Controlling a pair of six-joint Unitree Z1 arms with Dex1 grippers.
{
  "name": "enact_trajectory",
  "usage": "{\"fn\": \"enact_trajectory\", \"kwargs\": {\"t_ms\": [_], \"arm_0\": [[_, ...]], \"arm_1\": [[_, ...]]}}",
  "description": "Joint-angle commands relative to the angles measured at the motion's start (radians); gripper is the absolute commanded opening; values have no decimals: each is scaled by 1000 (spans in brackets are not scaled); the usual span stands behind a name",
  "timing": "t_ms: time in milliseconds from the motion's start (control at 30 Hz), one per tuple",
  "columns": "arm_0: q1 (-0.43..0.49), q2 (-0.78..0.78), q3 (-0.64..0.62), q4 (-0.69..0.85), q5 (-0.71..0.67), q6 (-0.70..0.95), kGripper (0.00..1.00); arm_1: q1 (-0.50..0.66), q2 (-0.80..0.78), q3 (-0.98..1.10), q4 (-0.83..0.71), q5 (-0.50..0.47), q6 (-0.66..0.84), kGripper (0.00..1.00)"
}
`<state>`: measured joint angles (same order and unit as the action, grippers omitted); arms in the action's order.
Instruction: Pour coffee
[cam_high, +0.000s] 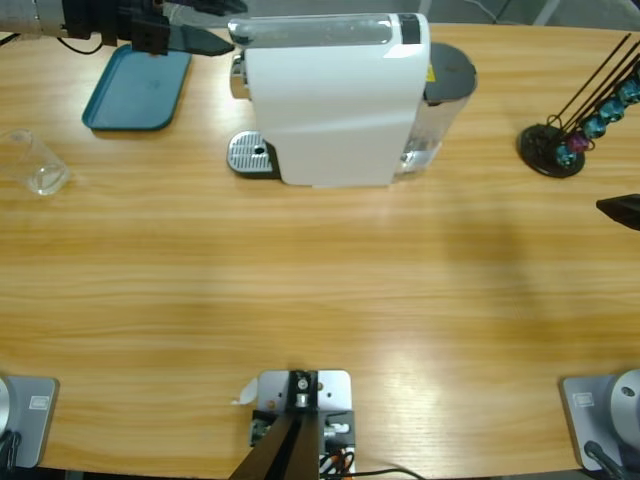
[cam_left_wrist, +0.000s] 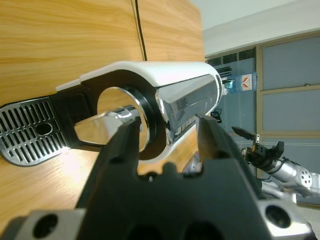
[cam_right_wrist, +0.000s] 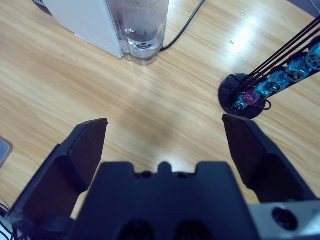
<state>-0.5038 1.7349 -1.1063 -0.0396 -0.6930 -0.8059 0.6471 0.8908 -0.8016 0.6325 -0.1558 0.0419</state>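
Note:
The white coffee machine (cam_high: 335, 95) stands at the table's back middle, its slotted metal drip tray (cam_high: 250, 155) facing left. A clear glass cup (cam_high: 40, 165) sits alone at the far left. My left gripper (cam_high: 215, 40) comes in from the upper left, close to the machine's front head. In the left wrist view the left gripper (cam_left_wrist: 167, 135) is open, and the machine's chrome spout (cam_left_wrist: 120, 117) and drip tray (cam_left_wrist: 30, 132) lie just beyond it. My right gripper (cam_right_wrist: 165, 130) hangs wide open over bare wood at the right edge (cam_high: 618, 210), holding nothing.
A teal tray (cam_high: 135, 85) lies at the back left under the left arm. A black capsule stand (cam_high: 555, 145) with coloured capsules is at the right (cam_right_wrist: 245, 97). The machine's water tank (cam_right_wrist: 140, 25) and its cable sit behind it.

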Motion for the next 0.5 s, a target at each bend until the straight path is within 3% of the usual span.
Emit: {"fn": "enact_trajectory", "kwargs": {"t_ms": [33, 300, 500], "arm_0": [[-13, 42, 13, -50, -33, -14, 20], [-32, 25, 15, -127, -52, -30, 0], [-101, 37, -101, -146, -72, -109, 0]], "arm_1": [[-6, 10, 19, -7, 10, -4, 1000], [-6, 7, 21, -7, 10, -4, 1000], [-6, 6, 21, -7, 10, -4, 1000]]}}
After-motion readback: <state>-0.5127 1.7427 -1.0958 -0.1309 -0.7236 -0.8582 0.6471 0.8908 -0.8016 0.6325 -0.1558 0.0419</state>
